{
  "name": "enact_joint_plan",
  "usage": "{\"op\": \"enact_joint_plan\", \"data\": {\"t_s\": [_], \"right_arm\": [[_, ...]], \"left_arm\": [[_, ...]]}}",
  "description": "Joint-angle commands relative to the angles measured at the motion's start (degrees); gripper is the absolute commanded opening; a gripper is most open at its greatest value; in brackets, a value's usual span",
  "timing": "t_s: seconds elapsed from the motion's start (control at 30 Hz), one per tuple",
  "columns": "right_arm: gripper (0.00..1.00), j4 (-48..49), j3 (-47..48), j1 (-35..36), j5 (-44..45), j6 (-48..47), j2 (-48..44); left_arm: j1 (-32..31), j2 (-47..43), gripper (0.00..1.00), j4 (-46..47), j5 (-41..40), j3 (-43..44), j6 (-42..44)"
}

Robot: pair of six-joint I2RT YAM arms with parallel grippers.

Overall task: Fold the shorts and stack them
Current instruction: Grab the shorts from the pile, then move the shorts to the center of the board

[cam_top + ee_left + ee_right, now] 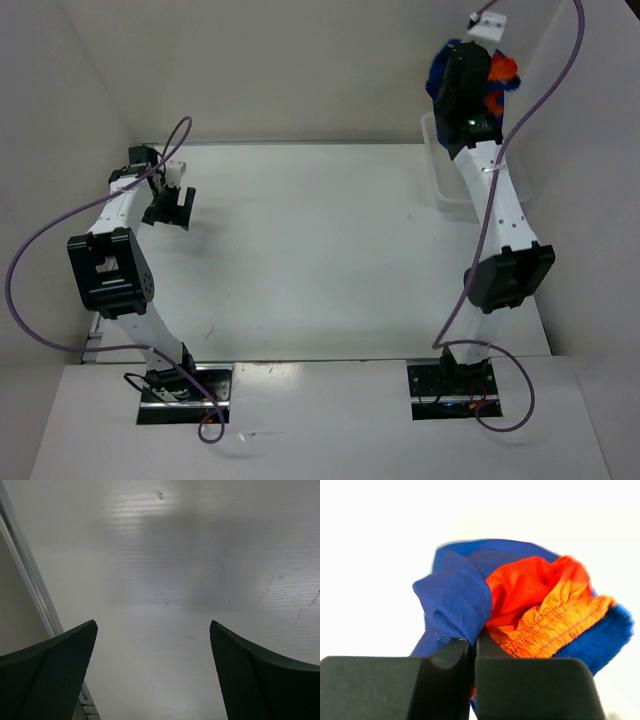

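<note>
The shorts are a bunched wad of blue, red and orange fabric with a gathered orange waistband. My right gripper is shut on them, the jaws pinching a blue fold. In the top view the right gripper holds the shorts raised high at the far right, above the basket. My left gripper is open and empty, low over the bare table at the far left. In the left wrist view its fingers stand wide apart over the white surface.
A white plastic basket stands at the far right edge of the table, partly hidden by my right arm. White walls close in the table at the back and sides. A metal rail runs along the table's left edge.
</note>
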Motion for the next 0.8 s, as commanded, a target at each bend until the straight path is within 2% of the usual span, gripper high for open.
{"op": "enact_joint_plan", "data": {"t_s": [0.0,0.1,0.17,0.23,0.4,0.5,0.6,0.63,0.7,0.73,0.77], "right_arm": [[0.0,12.6,6.8,12.8,-0.4,-9.7,-9.3],[0.0,18.9,5.4,22.5,-4.3,-13.3,-14.6],[0.0,17.7,5.4,24.7,-8.1,-7.8,-16.7],[0.0,15.0,2.0,25.7,-11.4,-3.5,-18.1],[0.03,10.4,-9.9,25.7,-9.9,8.6,-19.3],[0.04,9.3,-18.2,25.7,-14.2,15.1,-19.3],[0.04,8.1,-24.9,25.7,-19.3,21.8,-15.4],[0.08,8.1,-27.2,25.7,-21.1,22.9,-14.0],[0.49,7.5,-28.0,27.3,-26.0,23.5,-8.6],[0.65,6.5,-28.0,27.3,-26.6,23.0,-6.6],[0.73,3.2,-26.8,28.0,-26.6,22.5,-4.8]], "left_arm": [[1.1,-0.8,1.0,-1.1,5.2,4.2,-0.8],[1.1,-3.0,1.0,1.9,8.1,4.8,-2.1],[1.1,-3.8,1.0,2.4,9.2,4.8,-3.6],[1.1,-3.8,1.0,3.3,10.1,4.8,-3.6],[1.1,-3.8,1.0,3.9,10.6,7.4,-5.5],[1.6,-4.3,1.0,3.9,10.1,9.3,-5.5],[1.6,-4.3,1.0,3.9,9.0,10.1,-5.5],[1.6,-4.3,1.0,3.9,8.9,10.1,-5.5],[1.6,-3.2,1.0,3.9,7.4,10.1,-5.5],[1.6,-3.2,1.0,3.9,7.4,10.1,-6.2],[1.6,-2.4,1.0,3.4,6.6,10.1,-6.2]]}}
